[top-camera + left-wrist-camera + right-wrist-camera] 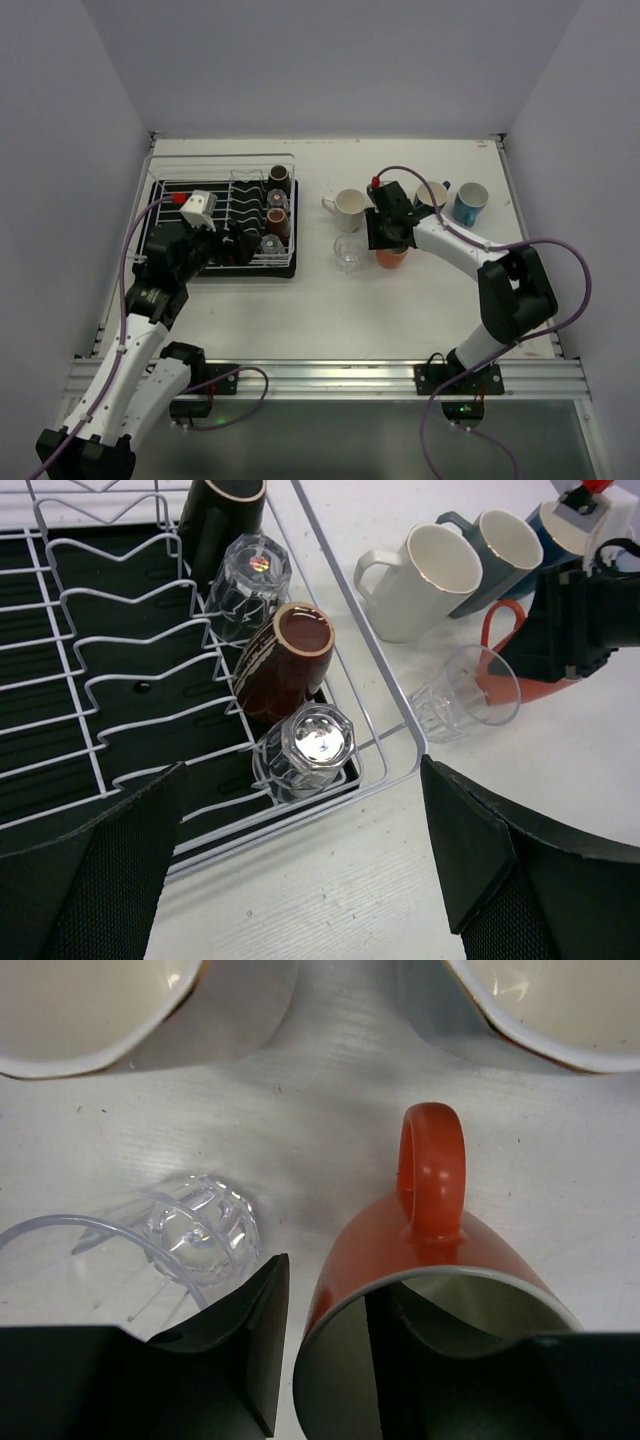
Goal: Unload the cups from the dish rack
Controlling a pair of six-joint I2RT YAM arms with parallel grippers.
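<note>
- Left gripper (238,243) is hovering over the near right corner of the dish rack (170,205), jaws spread wide and holding nothing.
- Along the rack's right-hand edge, four cups are sitting in a row: a dark cup (215,520) at the far end, then a clear glass (250,575), a brown cup (285,660), and a second clear glass (312,742) nearest the open jaws.
- Both glasses are showing their faceted bases to the left wrist camera; the brown cup is showing its base too.
- Over on the right, the right gripper (389,240) is working on the orange mug (435,1250): jaws narrow, one finger inside the mug and one outside, letting go of its wall.
- The orange mug's handle is pointing away from the right gripper, toward the far mugs.
- A clear tumbler (190,1235) is standing on the white surface (330,310) just beside the orange mug, on its rack side.
- Beyond them, a cream mug (350,208), a grey mug (432,195) and a light blue mug (468,203) are standing out of the rack.
</note>
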